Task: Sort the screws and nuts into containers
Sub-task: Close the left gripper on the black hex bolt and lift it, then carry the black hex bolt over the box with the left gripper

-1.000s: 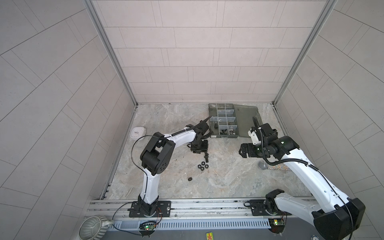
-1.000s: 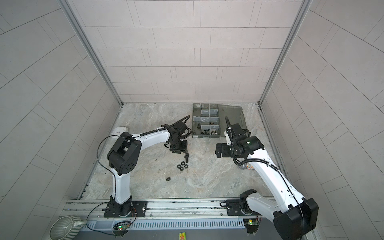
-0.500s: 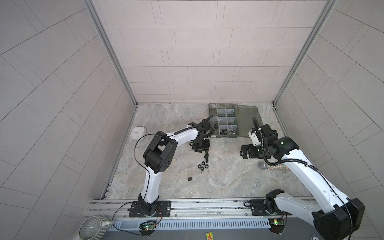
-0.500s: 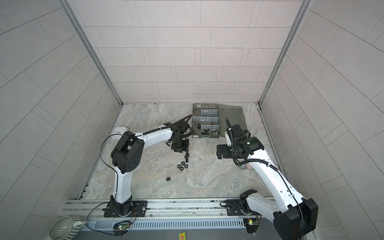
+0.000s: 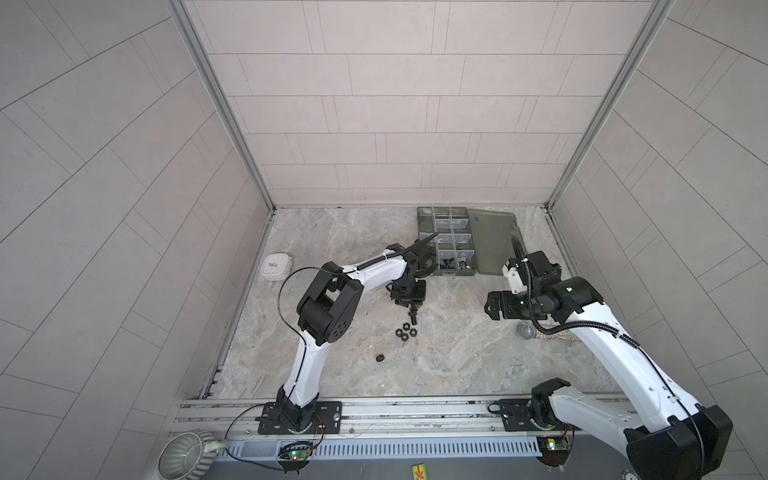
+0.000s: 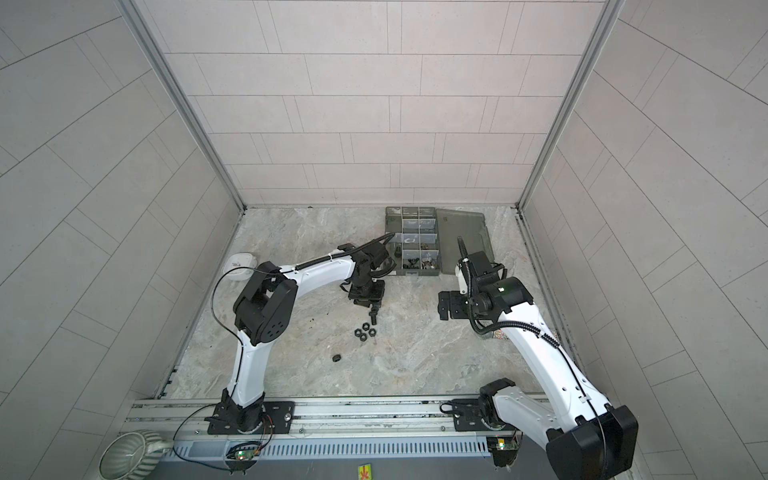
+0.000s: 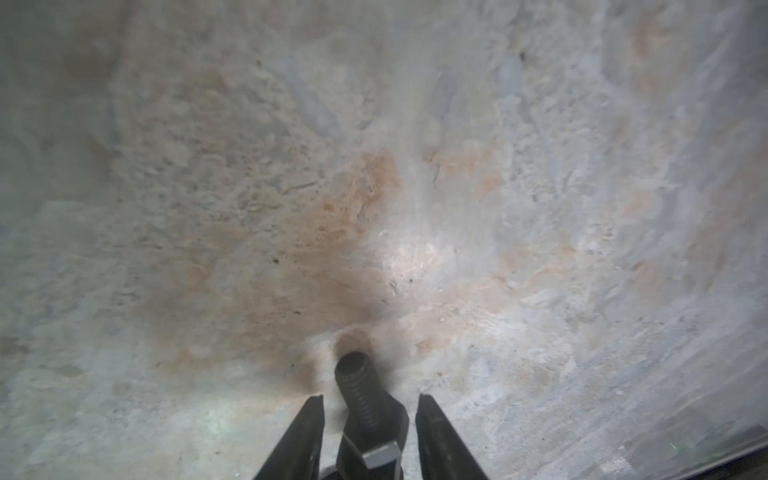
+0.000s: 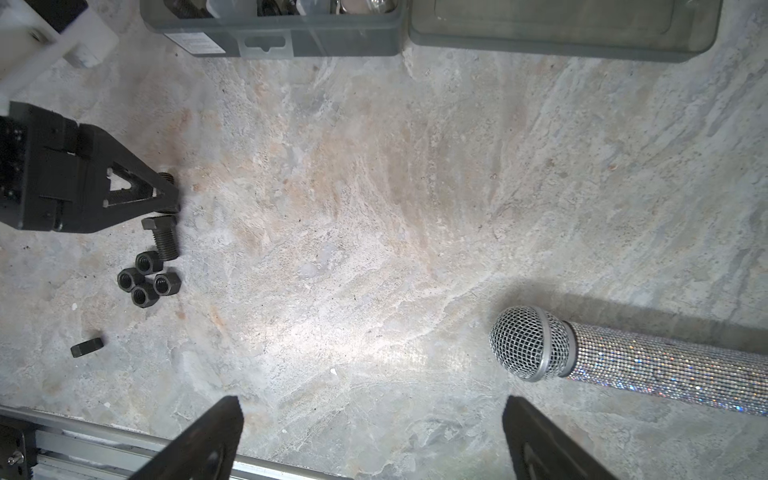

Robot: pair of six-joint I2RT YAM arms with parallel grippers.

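Observation:
A black screw (image 7: 361, 374) lies on the stone table between the fingers of my left gripper (image 7: 370, 397). The jaws are open, with a small gap on each side of the screw. In both top views this gripper (image 5: 409, 303) (image 6: 369, 304) points down at the table's middle. A second screw (image 8: 163, 239) lies just beside it. Several black hex nuts (image 8: 145, 280) (image 5: 405, 332) cluster nearby, and one lone dark piece (image 8: 86, 347) (image 5: 379, 358) lies closer to the front. The containers (image 5: 446, 245) (image 6: 411, 243) stand at the back. My right gripper (image 8: 372, 401) (image 5: 492, 307) hovers open and empty.
The box's flat lid (image 5: 494, 245) lies open to its right. A glittery microphone (image 8: 602, 357) (image 5: 525, 331) lies under the right arm. A white round object (image 5: 275, 266) sits by the left wall. A ribbed mug (image 5: 183, 457) stands outside the front rail.
The left gripper has shifted slightly over the screw and its jaws have narrowed a little. The right arm has moved slightly to the right.

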